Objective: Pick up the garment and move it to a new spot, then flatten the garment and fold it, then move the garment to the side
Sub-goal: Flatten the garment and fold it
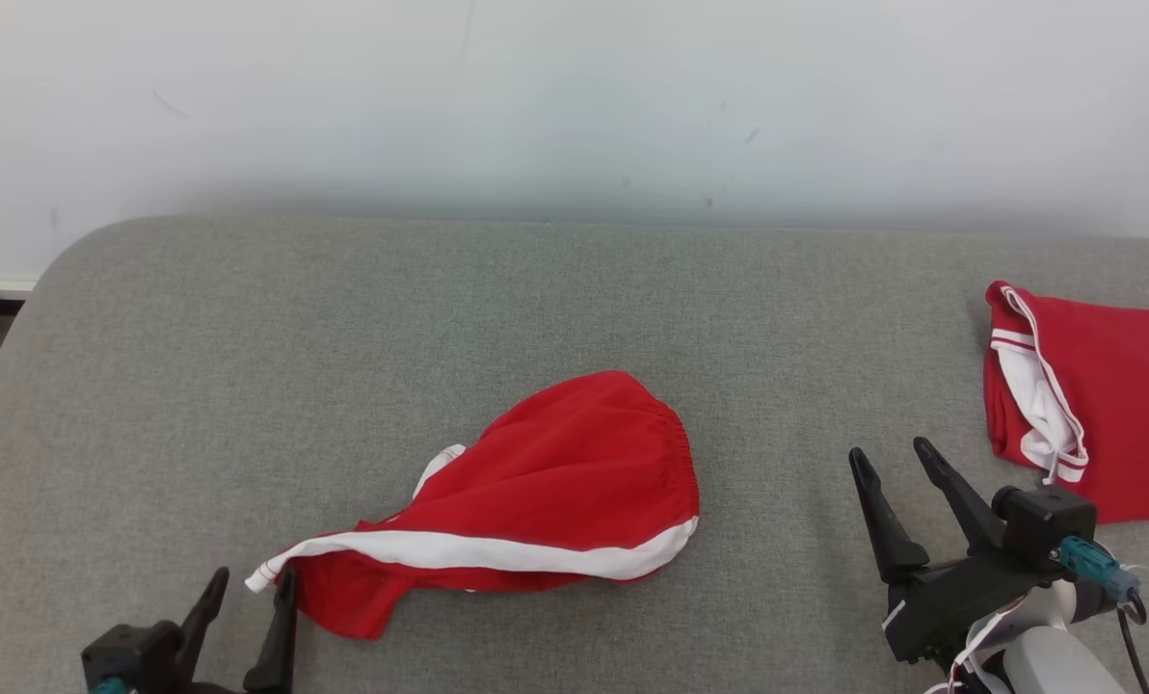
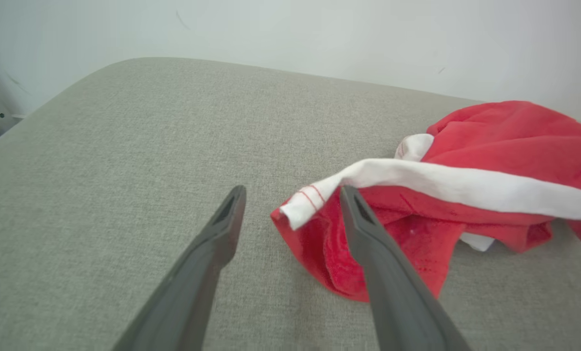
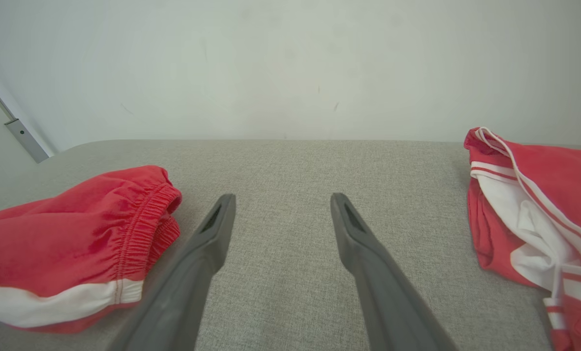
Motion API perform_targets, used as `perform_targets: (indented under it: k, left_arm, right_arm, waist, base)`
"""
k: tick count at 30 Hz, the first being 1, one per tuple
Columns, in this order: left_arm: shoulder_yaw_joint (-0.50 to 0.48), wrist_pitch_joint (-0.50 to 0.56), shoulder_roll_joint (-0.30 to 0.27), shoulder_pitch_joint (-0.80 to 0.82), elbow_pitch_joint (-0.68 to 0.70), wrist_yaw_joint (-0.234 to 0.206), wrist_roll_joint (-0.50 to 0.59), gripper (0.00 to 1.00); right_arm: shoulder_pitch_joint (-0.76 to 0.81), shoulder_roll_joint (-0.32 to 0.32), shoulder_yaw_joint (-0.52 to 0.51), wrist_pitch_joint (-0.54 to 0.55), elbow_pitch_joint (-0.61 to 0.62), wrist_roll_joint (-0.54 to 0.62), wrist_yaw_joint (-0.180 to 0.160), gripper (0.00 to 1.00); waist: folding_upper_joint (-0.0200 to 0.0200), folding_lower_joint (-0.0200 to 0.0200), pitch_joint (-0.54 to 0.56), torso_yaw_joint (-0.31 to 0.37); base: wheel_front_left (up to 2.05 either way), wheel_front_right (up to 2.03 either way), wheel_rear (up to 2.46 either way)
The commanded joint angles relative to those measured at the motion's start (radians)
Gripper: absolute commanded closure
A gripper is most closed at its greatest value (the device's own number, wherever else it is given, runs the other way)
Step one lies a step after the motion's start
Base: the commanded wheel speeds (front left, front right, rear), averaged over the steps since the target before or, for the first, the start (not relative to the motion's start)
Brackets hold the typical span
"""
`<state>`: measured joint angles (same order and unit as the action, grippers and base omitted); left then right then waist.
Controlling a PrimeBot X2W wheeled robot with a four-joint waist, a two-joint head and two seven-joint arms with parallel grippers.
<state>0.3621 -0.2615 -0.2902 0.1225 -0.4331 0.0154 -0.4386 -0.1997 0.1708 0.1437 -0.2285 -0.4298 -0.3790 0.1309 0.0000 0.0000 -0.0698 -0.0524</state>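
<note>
The garment (image 1: 555, 482), red shorts with a white side stripe, lies in a loose, rumpled heap on the grey cloth-covered tabletop (image 1: 247, 337), so the move to a new spot looks done or nearly so. The flattening, the fold and the shift to the side are all left to do. The left hand (image 1: 252, 593) sits at the garment's near left corner with its fingers spread wide and the white hem corner loose between them. In the left wrist view one finger (image 2: 368, 229) lies over the red cloth beside the white hem, though I cannot tell whether it presses on it. The right hand (image 1: 891, 455) hovers over bare cloth to the right of the garment, fully spread and empty. Further right of the garment, well apart from it, a second red garment (image 1: 1114, 405) lies partly out of the head view, which narrows that side. Left of the garment and beyond it the tabletop is bare up to its rounded corner and the wall (image 1: 574, 96), which I judge gives ample room for spreading the shorts flat. The near edge falls outside the head view, so the room there cannot be judged.
</note>
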Motion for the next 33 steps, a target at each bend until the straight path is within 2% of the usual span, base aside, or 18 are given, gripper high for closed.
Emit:
perform_targets:
  k: [1,11,12,14,15,18,24,30,32,33]
  left_arm:
    - [-0.002,-0.005,0.004,0.002,-0.014,0.009,-0.001,0.0]
    - [-0.018,-0.005,0.025,0.029,-0.059,0.045,0.025,0.01]
    - [-0.015,-0.005,0.026,0.027,-0.065,0.047,0.028,0.23]
    - [-0.013,-0.005,0.027,0.026,-0.073,0.055,0.032,0.56]
    - [-0.012,-0.005,0.029,0.025,-0.075,0.055,0.035,0.66]
    - [-0.009,-0.005,0.024,0.023,-0.078,0.063,0.048,0.8]
    - [-0.008,-0.005,0.012,0.013,-0.062,0.056,0.074,0.87]
    - [-0.025,-0.005,-0.01,-0.006,0.019,0.024,0.105,0.82]
    - [-0.022,-0.003,-0.017,-0.03,0.045,0.012,0.115,0.91]
    - [-0.022,0.003,-0.022,-0.032,0.059,0.009,0.116,0.91]
  right_arm:
    - [-0.008,0.006,-0.002,-0.002,-0.001,-0.013,0.0,0.0]
    - [-0.013,0.014,0.001,-0.007,-0.007,-0.012,-0.001,0.0]
    - [-0.012,0.015,0.001,-0.007,-0.008,-0.012,-0.001,0.0]
    - [-0.009,0.016,0.001,-0.008,-0.009,-0.014,-0.001,0.0]
    - [-0.007,0.016,0.0,-0.008,-0.01,-0.014,-0.001,0.0]
    - [0.0,0.014,0.0,-0.008,-0.012,-0.014,-0.001,0.0]
    - [0.007,0.013,0.002,-0.01,-0.016,-0.016,-0.001,0.0]
    - [0.011,0.013,0.001,-0.011,-0.018,-0.018,-0.001,0.0]
    - [0.014,0.014,0.002,-0.012,-0.02,-0.019,-0.001,0.0]
    - [0.014,0.013,0.004,-0.013,-0.021,-0.019,-0.001,0.0]
  waist:
    - [0.0,0.0,0.0,0.001]
    - [0.0,0.0,-0.002,0.002]
    - [0.0,0.0,-0.001,0.001]
    - [0.0,0.0,0.001,-0.001]
    - [0.0,0.0,0.003,-0.004]
    - [0.0,0.0,0.009,-0.011]
    - [0.0,0.0,0.021,-0.026]
    - [0.0,0.0,0.029,-0.042]
    - [0.0,0.0,0.032,-0.046]
    - [0.0,0.0,0.034,-0.048]
  base:
    - [0.0,0.0,0.0]
    - [0.0,0.0,0.0]
    - [0.0,0.0,0.0]
    - [0.0,0.0,0.0]
    - [0.0,0.0,0.0]
    - [0.0,0.0,0.0]
    - [0.0,0.0,0.0]
    - [0.0,0.0,0.0]
    - [0.0,0.0,0.0]
    - [0.0,0.0,0.0]
